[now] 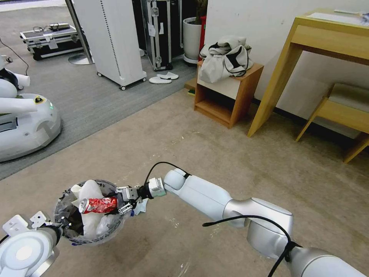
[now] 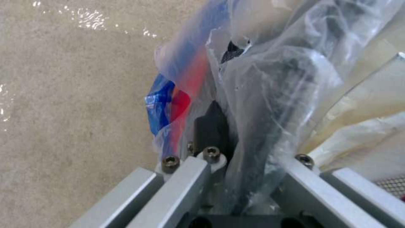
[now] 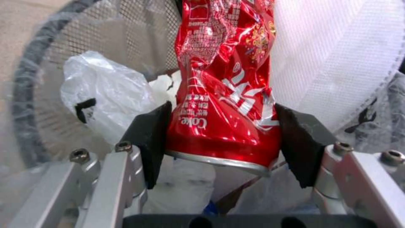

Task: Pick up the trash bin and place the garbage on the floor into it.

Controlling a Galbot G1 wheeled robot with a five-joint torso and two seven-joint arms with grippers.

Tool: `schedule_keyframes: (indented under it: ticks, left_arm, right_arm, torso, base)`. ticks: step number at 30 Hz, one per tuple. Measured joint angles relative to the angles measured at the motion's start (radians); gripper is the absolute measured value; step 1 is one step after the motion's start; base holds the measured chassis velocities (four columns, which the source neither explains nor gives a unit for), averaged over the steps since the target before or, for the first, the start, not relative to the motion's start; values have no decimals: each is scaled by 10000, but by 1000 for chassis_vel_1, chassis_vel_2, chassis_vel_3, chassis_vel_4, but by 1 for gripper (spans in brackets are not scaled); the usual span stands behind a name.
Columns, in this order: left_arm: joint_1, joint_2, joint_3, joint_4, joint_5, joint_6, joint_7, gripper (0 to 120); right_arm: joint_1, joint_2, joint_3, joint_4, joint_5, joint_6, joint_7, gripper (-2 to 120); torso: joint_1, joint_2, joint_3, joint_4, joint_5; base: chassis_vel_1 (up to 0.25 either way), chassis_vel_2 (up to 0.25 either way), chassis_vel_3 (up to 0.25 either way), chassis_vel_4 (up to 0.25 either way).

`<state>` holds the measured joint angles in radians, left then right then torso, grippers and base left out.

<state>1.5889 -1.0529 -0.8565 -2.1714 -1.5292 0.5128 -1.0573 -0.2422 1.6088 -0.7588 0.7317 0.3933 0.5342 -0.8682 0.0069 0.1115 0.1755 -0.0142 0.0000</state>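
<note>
Nearest to me, my left gripper (image 1: 63,227) is clamped on the rim of the trash bin (image 1: 73,234), which rests on the beige carpet (image 1: 200,146). In the left wrist view its black pads (image 2: 211,126) pinch a fold of the crinkled clear plastic liner (image 2: 270,95), where a blue and red patch shows through the film. The bin is a small round basket with fine mesh walls (image 3: 139,41) and a dark rim, stuffed with white crumpled papers (image 1: 90,192) and a woven white sheet (image 3: 337,53).

My right gripper (image 1: 125,201) reaches in from the right side over the bin's edge, closed on the red soda can (image 1: 99,205). The can is crushed and creased, its shiny skin wrinkled, lying sideways above the bin's mouth. In the right wrist view my two black fingertips (image 3: 147,139) press on either side of its base, silver rim toward the camera.

Farther off stand a low wooden side table (image 1: 230,100) carrying a grey-white bundle of clothes (image 1: 225,57), and white slippers (image 1: 163,78) on the grey carpet.
</note>
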Motion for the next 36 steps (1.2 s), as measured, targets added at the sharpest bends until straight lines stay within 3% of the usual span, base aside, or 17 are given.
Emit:
schedule_keyframes:
  ticks: [31, 36]
  left_arm:
    - [-55, -116, 197, 0, 191, 14, 46, 0]
    - [-70, -115, 210, -37, 184, 14, 47, 0]
  right_arm:
    - [142, -7, -249, -321, 367, -206, 440, 56]
    - [184, -7, -314, -257, 552, -282, 510, 76]
  torso:
    - [0, 0, 1, 0, 0]
    - [0, 0, 0, 0, 0]
  base:
    - [0, 0, 0, 0]
    - [0, 0, 0, 0]
